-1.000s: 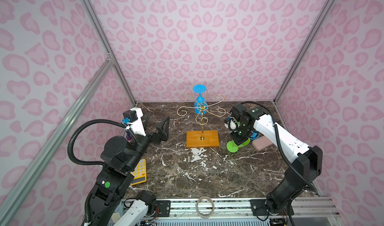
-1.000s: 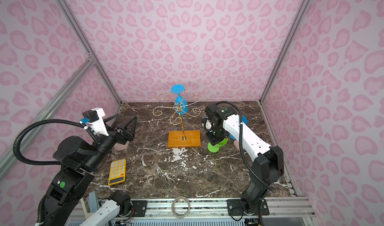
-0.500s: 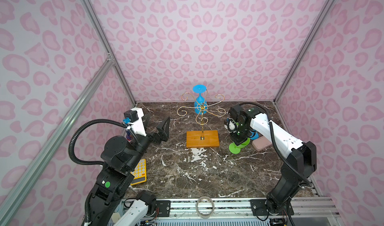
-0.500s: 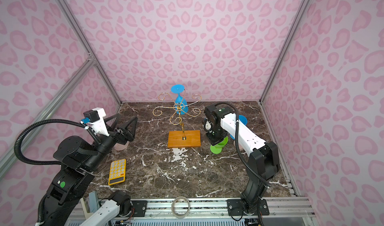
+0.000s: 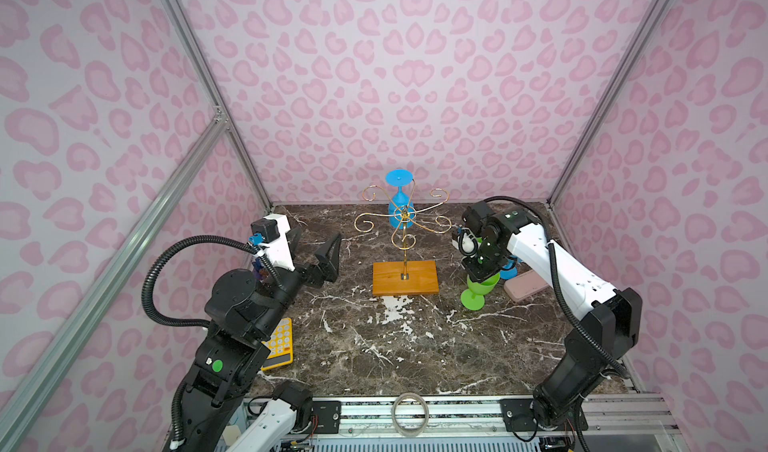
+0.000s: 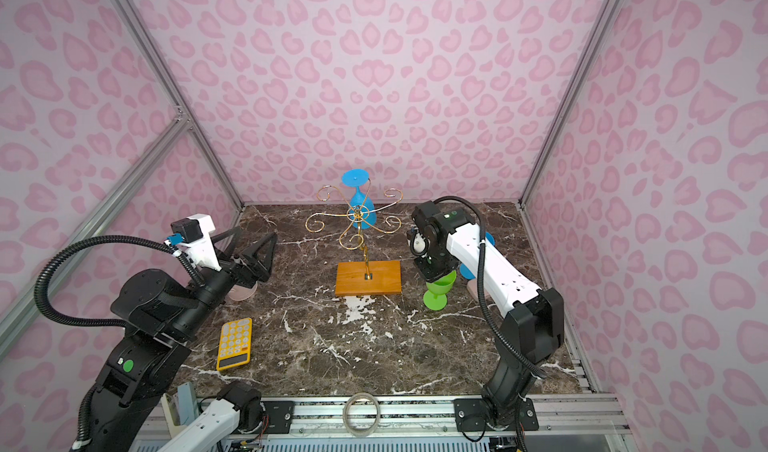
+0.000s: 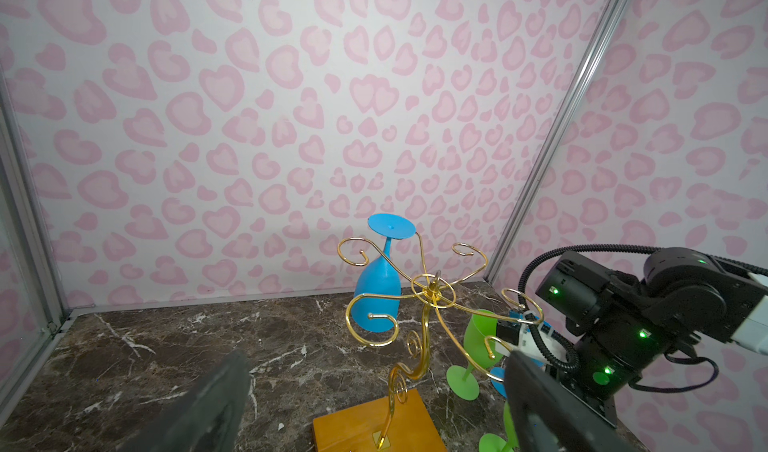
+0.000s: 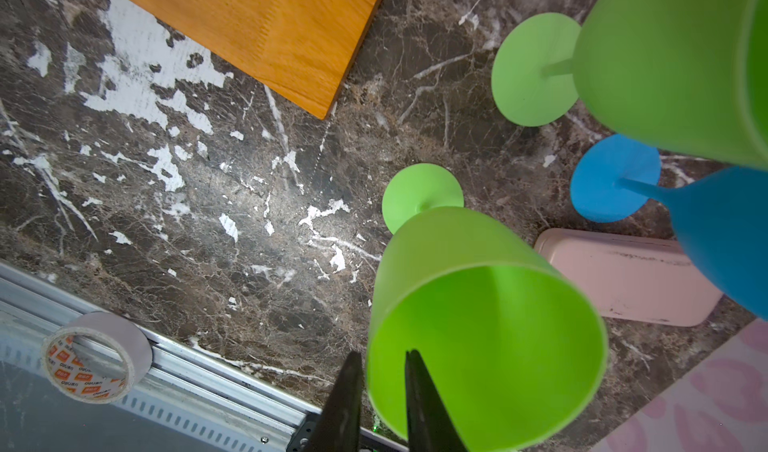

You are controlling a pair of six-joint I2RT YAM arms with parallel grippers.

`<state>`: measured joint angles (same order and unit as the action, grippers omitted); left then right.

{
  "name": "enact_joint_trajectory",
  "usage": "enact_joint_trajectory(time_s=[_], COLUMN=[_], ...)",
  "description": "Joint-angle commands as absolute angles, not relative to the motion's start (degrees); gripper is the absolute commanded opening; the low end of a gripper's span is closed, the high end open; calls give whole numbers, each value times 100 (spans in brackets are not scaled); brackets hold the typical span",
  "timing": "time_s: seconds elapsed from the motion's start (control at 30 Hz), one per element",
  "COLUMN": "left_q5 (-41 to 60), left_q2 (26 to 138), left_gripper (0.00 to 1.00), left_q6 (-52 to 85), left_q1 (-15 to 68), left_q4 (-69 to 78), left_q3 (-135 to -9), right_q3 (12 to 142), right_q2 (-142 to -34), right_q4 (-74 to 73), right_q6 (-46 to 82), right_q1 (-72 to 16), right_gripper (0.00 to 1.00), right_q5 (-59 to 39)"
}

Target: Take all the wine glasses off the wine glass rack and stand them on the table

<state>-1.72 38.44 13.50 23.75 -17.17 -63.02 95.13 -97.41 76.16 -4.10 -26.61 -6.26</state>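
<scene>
While the right arm reaches from its mount at the front right toward the middle of the table [image 5: 374, 346], its wrist bends so that the right gripper [image 8: 382, 352] points straight down into the mouth of the green wine glass [image 8: 486, 325]. The two fingers stand only a little apart astride the rim, one outside the wall and one inside the bowl. A strip of the bowl's inside shows between the wall and the inner finger, so the hold looks slack; whether either pad touches I cannot tell. That glass is off the wine glass rack [image 7: 432, 294] and stands on the table just right of the wooden base [image 6: 368, 279], upright: foot on the marble, mouth up, long axis vertical. A blue wine glass [image 7: 376, 292] hangs at the back of the rack upside down, foot on top, mouth down, stem leaning slightly. The left arm is folded at the left with its elbow raised. The left gripper [image 6: 249, 246] hangs above the table, jaws spread wide with nothing between them, aimed toward the rack and well apart from it.
</scene>
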Motion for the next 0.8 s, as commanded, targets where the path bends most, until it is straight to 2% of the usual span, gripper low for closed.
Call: enact_joint_trajectory(time_s=[0.0, 0.13, 0.23, 0.3, 0.5, 0.77], left_q5=[-231, -366, -461, -572, -814, -140], left_q2=[3850, 3905, 3991, 4072, 4391, 4833], left_gripper=[96, 96, 96, 96, 96, 97], left_q6=[1378, 1413, 1467, 1509, 1714, 2166], left_q1=[2374, 2373, 2373, 2373, 2364, 2220], left_q4=[-1543, -1551, -1571, -1627, -1881, -2386], left_q3=[-6337, -6341, -6376, -6439, -6728, -7224], right_q3=[9603, 9872, 10082, 10032, 9413, 8567], right_q2=[-9625, -9197, -8834, -8554, -7598, -6779], right_q4=[7651, 7569, 7463, 7216, 5961, 3830], right_q6=[-404, -290, -137, -60, 312, 686], right_q1=[-2638, -2623, -2621, -2627, -2624, -2486], right_gripper=[22, 26, 38, 43, 60, 76], right_q5=[-653, -682, -620, -667, -630, -669])
